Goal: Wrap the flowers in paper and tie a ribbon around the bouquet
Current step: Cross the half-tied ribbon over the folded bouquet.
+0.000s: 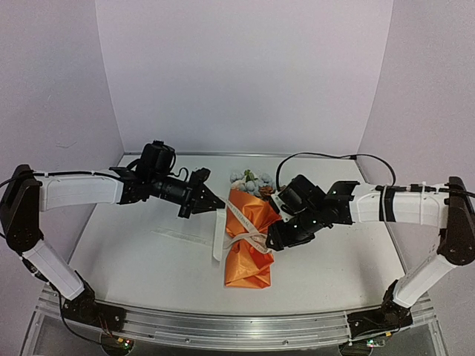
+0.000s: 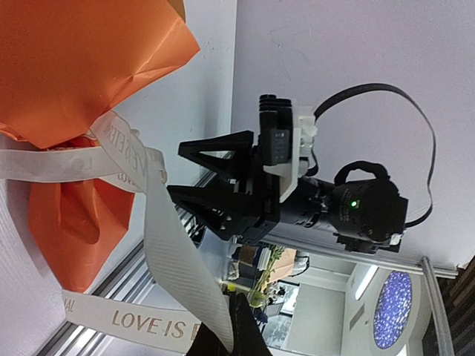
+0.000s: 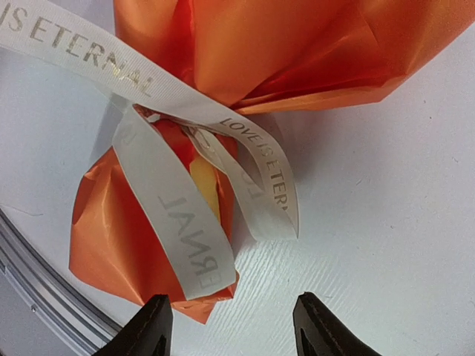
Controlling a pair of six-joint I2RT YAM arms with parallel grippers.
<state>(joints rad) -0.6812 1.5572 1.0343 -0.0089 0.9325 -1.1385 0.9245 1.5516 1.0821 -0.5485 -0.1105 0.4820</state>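
On the white table (image 1: 133, 252) the bouquet (image 1: 249, 245) lies at centre, narrow end nearest the arm bases. Its bright orange crinkled paper (image 1: 247, 273) is pinched at the waist by a looped cream fabric ribbon (image 3: 185, 104) with gold lettering. The right gripper (image 3: 231, 305) is released and empty, jaws apart, just beside that waist. The left gripper (image 1: 217, 202) is clenched on a ribbon tail. Farthest, the pale blue and cream artificial flowers (image 1: 251, 180) emerge.

The paper (image 1: 249, 259) hides the stems of the flowers (image 1: 251, 180). In the top view the right gripper (image 1: 276, 239) covers the paper's right edge, and the lettering on the ribbon (image 1: 218, 241) is too small to read. The left wrist view's bottom edge cuts off most of the left gripper (image 2: 240, 330)
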